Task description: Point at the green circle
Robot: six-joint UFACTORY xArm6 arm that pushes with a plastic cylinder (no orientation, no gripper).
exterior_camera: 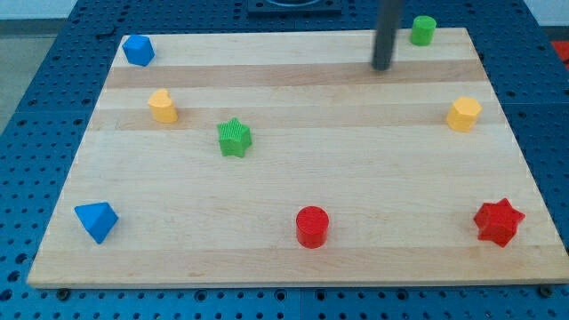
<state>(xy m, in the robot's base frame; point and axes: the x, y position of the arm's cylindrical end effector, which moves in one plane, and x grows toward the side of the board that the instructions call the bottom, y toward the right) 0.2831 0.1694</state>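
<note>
Pointing step in hand; target is the green circle (423, 30), upper right of the frame, just inside the top edge of the wooden board (284, 178).

Camera view (only one): my rod comes down from the top edge, centre-right. My tip (382, 67) sits on the board a little left of and below the green circle, near it but apart, bare wood between. No pincer on this arm, just the plain rod, so nothing to spread or press together; the tip touches no block.

Other blocks, all well apart from the tip:
- blue block (138, 50), upper left corner, faceted, exact shape unclear
- yellow block (163, 106), left, rounded, maybe heart-ish, can't tell
- green star (235, 138), left of centre. Same colour as the target, wrong shape; don't confuse.
- yellow hexagon-like block (463, 115), right side
- blue block (96, 221), lower left, wedge-like
- red circle (312, 226), bottom centre
- red star (498, 222), lower right

Judgement: nearly done, only a short move left. To do it well: slide up and to the right towards the circle, slow, and stop just short of contact. Circle is v. close to the board's top edge, so a bump could nudge it off; approaching from the lower left pushes it edgewards, so keep the last bit gentle. Path between the tip and target looks free of blocks.
</note>
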